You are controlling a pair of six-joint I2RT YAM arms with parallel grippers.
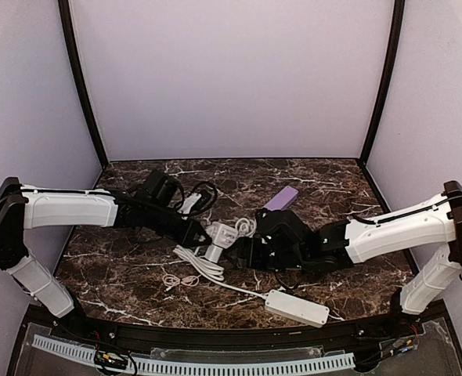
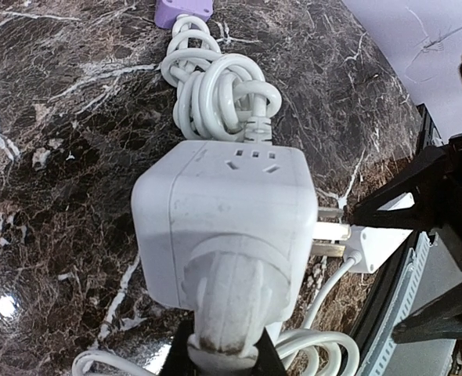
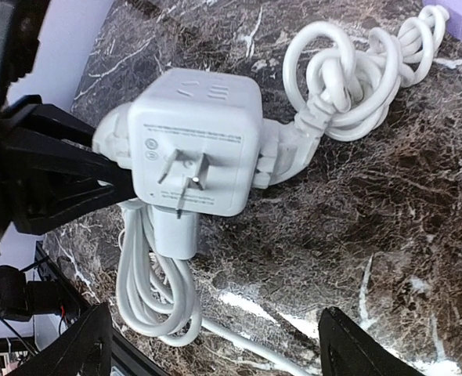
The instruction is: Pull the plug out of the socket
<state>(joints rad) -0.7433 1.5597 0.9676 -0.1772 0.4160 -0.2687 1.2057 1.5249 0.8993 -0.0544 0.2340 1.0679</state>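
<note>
The socket (image 3: 196, 117) is at mid-table, between the two grippers; the left gripper (image 3: 113, 157) is clamped on a round white angled plug in one side face, and so braces the cube. The right gripper (image 3: 215, 313) hovers just in front with its fingers spread wide, holding nothing. The plug (image 3: 176, 231) to pull stands against the cube's face toward the near edge of the table (image 1: 121, 258), just below the cube's own bare prongs (image 3: 180, 176); whether its pins are fully seated I cannot tell. The thick cord (image 3: 153, 305) looping behind it comes from the plug in the left gripper and runs on to the power strip (image 1: 296, 307); a second, knotted cord (image 3: 348, 70) leaves the opposite side face.

By the look of it, the plug is light, hard, smooth plastic — rigid enough to pinch firmly and held in only by contact friction; it has no cord to serve as a handle. The hold belongs on the plug's short body, across its flat sides and clear of the prongs; the pull should run straight along the pins — a slanted tug would likely twist the cube on that rounded plug.
</note>
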